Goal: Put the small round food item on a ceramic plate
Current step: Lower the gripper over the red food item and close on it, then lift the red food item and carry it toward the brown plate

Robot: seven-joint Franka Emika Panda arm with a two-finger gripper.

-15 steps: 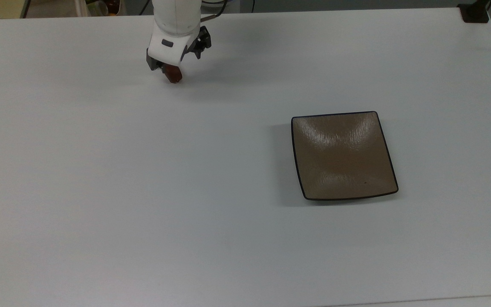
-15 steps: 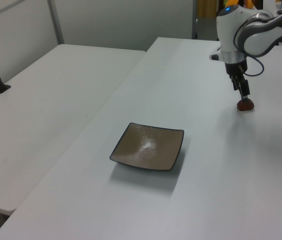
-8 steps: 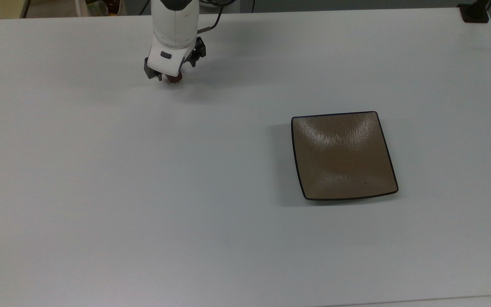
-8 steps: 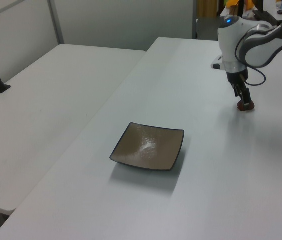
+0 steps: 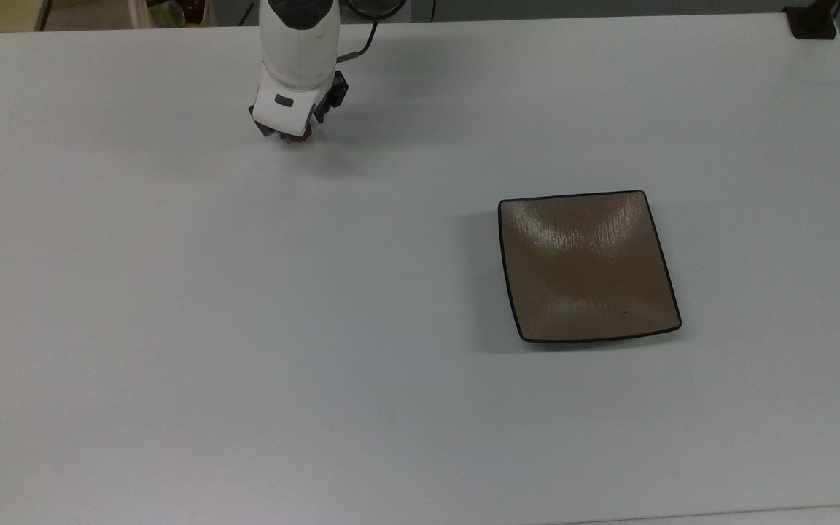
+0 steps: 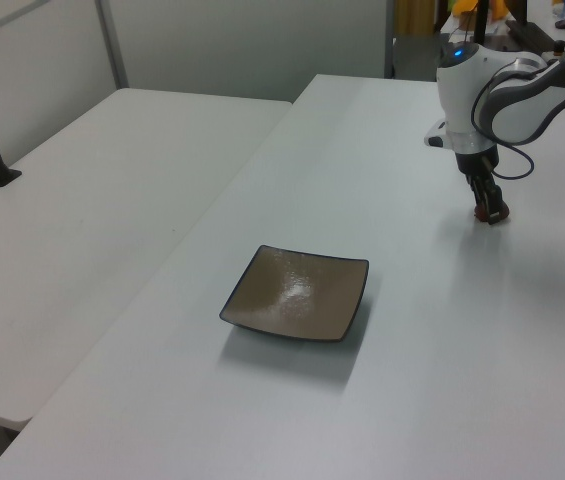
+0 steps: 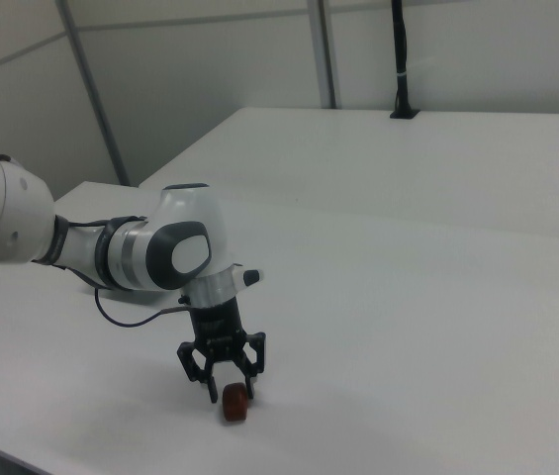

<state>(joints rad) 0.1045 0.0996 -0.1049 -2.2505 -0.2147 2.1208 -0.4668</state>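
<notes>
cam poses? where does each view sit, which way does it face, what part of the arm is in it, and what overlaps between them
Top view: high over the table, looking steeply down; wrist and gripper at upper left, ceramic plate at right.
Left view: raised, off one table end, looking along it; plate in front, arm at far right.
Right view: raised, close beside the arm; forearm, wrist, and fingers straddling the small round food item.
Shared: gripper and food item in all three; plate in the top view and the left view.
</notes>
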